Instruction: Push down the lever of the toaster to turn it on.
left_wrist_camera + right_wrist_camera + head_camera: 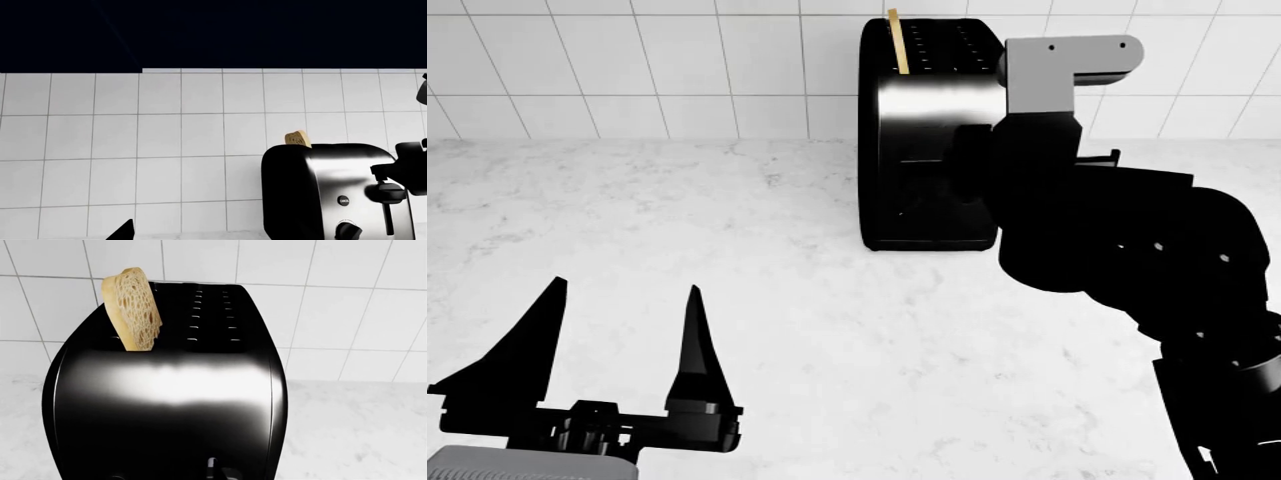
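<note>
Left gripper [621, 330]: lower left of head view, fingers spread apart, holding nothing
Right gripper: against the toaster's front; state cannot be told
Toaster [928, 140]: upper centre, on marble counter [827, 330], by tiled wall [627, 70]
Contents: bread slice [133, 307] upright in one slot
Lever [389, 191]: visible in left wrist view, lower right

One toaster [928, 150], one bread slice [133, 307], two end effectors [621, 340], one lever [389, 191]
</note>
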